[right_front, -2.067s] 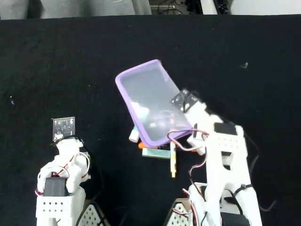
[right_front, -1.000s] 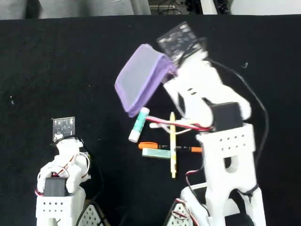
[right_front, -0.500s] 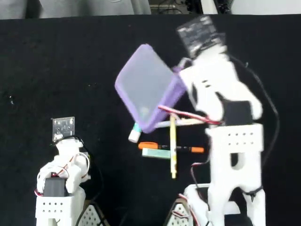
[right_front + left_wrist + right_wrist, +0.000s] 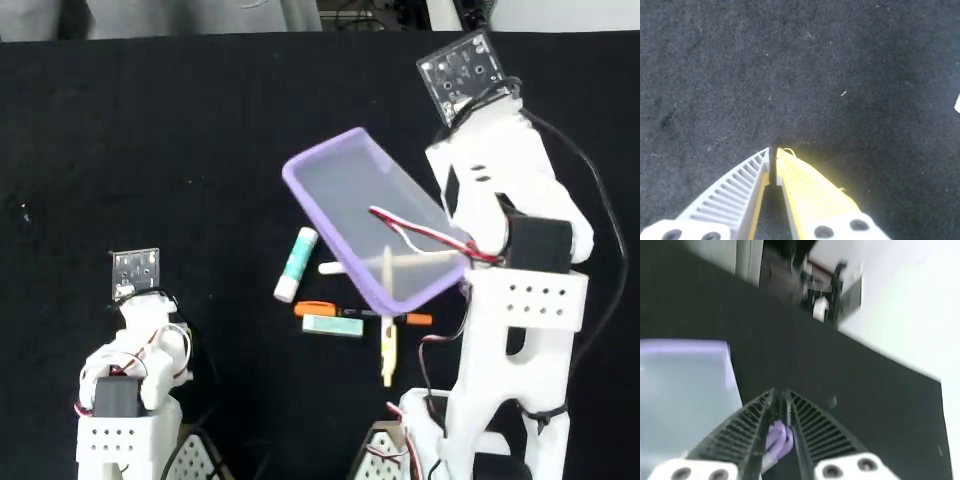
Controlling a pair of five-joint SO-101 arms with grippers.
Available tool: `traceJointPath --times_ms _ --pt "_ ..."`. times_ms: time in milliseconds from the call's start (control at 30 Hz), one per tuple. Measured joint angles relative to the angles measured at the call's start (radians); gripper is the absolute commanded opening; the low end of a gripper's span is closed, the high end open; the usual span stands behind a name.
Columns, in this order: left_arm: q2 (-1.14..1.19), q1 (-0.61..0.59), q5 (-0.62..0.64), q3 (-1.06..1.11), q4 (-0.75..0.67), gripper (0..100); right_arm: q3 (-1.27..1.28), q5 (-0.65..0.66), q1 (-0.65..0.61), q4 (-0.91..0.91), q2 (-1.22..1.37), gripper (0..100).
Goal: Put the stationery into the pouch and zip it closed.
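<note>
Above the stationery (image 4: 332, 325), right jaws on the raised arm (image 4: 495, 170) hold nothing; left jaws sit together.

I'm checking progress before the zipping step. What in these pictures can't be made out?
- High view: the zip of the pouch is too small to tell open or shut.
- High view: the upper part of the pencil is veiled by the pouch.
- Right wrist view: blurred, so the fine detail of the pouch is unclear.
</note>
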Motion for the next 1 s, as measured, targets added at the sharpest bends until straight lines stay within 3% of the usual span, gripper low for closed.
traceJointPath --times_ms 267,433,700,1000 --pt "0.0 0.0 0.0 0.0 0.0 3 0.181 0.18 0.258 -0.011 0.002 21.0" --pt "0.0 0.0 0.0 0.0 0.0 3 0.301 0.242 0.41 -0.077 0.089 23.0" --pt "0.0 0.0 0.0 0.0 0.0 3 0.397 0.242 0.431 -0.089 0.184 23.0" --pt "0.0 0.0 0.0 0.0 0.0 3 0.569 0.431 0.37 -0.178 0.184 23.0"
